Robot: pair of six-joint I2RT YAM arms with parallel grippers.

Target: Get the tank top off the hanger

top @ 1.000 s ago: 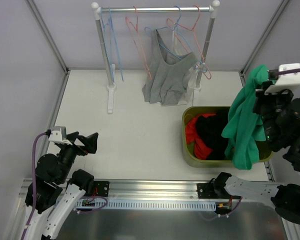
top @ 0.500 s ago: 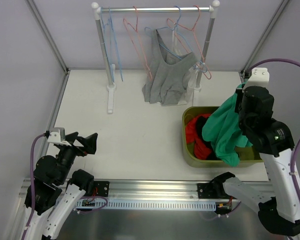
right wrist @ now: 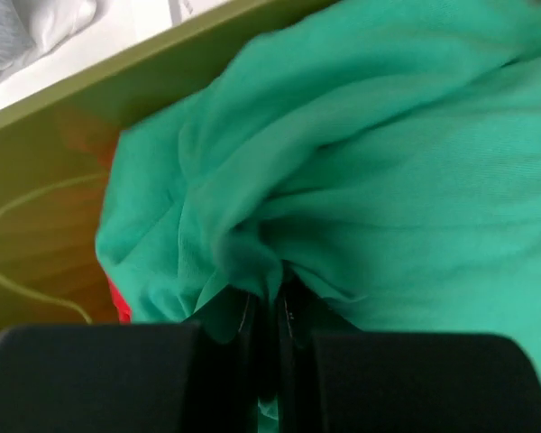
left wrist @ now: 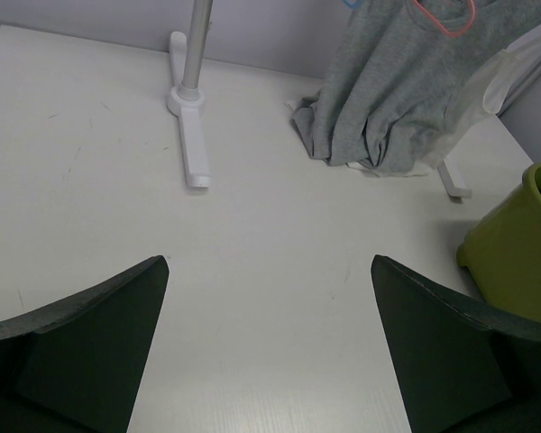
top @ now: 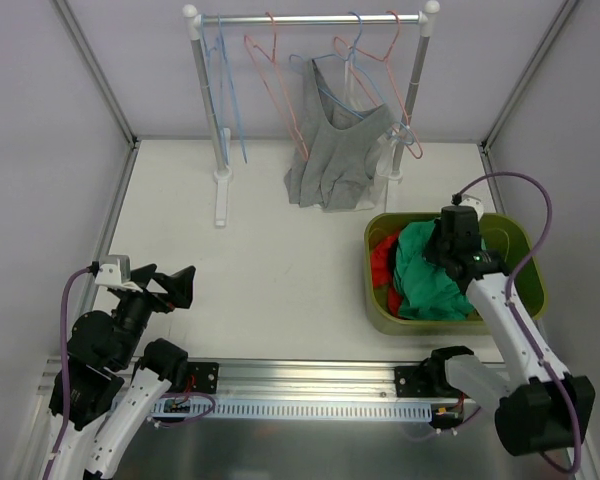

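A grey tank top (top: 335,150) (left wrist: 397,99) hangs on a hanger from the rack's rail (top: 310,18), its hem bunched on the table. My right gripper (top: 444,258) (right wrist: 270,307) is shut on a fold of a green garment (top: 430,285) (right wrist: 388,180). It points down into the olive bin (top: 520,250), where the green cloth lies over red and dark clothes. My left gripper (top: 185,285) (left wrist: 269,262) hovers open and holds nothing, well above the table's near left, far from the rack.
Several wire hangers (top: 275,70), red and blue, hang on the rail. The rack's white feet (top: 221,195) (left wrist: 191,153) rest on the table. A white cloth (left wrist: 514,63) hangs behind the grey top. The bin's wall (left wrist: 514,244) stands at the table's right.
My right arm has swung down from high at the right edge and brought the green garment into the bin. The left arm has not moved.
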